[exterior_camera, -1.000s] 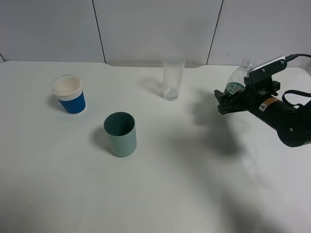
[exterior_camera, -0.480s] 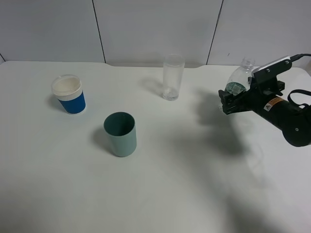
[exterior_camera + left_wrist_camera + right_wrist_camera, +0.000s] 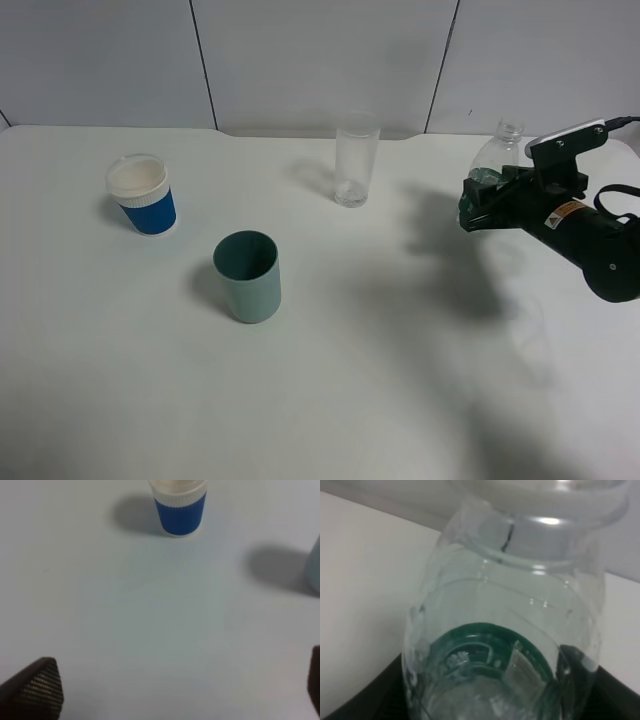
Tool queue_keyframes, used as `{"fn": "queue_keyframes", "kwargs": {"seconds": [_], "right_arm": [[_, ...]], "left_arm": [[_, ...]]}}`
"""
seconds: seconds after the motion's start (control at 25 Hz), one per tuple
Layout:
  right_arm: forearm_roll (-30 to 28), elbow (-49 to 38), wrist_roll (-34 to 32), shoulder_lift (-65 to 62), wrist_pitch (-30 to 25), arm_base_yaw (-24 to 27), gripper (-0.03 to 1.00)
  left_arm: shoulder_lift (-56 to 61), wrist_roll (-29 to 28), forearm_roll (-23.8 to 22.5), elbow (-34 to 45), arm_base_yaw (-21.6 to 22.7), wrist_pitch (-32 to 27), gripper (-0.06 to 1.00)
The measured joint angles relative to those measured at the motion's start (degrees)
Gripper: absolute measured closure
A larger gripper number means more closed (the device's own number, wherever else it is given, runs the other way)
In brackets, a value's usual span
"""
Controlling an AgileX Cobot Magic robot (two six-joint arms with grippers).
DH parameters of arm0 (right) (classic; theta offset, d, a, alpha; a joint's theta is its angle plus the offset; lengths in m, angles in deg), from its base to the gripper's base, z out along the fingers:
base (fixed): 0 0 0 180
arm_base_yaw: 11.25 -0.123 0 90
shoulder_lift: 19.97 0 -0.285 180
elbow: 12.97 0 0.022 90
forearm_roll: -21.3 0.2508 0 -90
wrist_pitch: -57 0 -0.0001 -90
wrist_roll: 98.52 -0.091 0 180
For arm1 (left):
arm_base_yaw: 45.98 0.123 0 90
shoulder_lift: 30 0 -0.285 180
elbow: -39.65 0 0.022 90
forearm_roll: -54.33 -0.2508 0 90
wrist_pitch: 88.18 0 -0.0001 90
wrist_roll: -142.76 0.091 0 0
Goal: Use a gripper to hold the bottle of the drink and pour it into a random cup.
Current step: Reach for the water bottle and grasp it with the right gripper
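Dark right claw (image 3: 478, 198) is clamped on the bottle (image 3: 494, 156), with a finger on each side of its lower body. In the right wrist view the bottle (image 3: 505, 630) fills the frame, its clear wall showing the green band through it, and dark fingers (image 3: 616, 696) press in at both sides. The bottle stands roughly upright with its open neck up, by the far right corner of the bench (image 3: 330, 400). Can't tell if its base touches the bench. A white block and an orange sticker sit on the arm behind the claw. The claw's shadow falls on the bench toward the middle.

Glass (image 3: 356, 160) stands upright near the far edge, about mid-bench, well apart from the bottle. Teal cup (image 3: 248, 276) stands upright left of centre, nearer the front edge than the glass, with its mouth open. Paper cup (image 3: 143, 194), blue with a white rim, stands toward the left edge, farther back than the teal cup and apart from it.

Left claw (image 3: 175, 692) shows only in the left wrist view, fingertips spread wide and nothing between them. It hangs over bare bench with the paper cup (image 3: 178, 507) ahead of it.
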Motion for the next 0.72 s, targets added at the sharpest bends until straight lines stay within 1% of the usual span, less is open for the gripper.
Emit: {"fn": "queue_keyframes", "kwargs": {"seconds": [0.24,0.56,0.72], "right_arm": [[0.0,0.0,-3.5,0.0,-0.2,0.0,0.41],[0.0,0.0,-4.0,0.1,0.2,0.0,0.41],[0.0,0.0,-4.3,0.1,0.3,-1.5,0.41]], "left_arm": [[0.0,0.0,0.0,0.0,0.0,0.0,-0.05],[0.0,0.0,0.0,0.0,0.0,0.0,-0.05],[0.0,0.0,0.0,0.0,0.0,0.0,-0.05]]}}
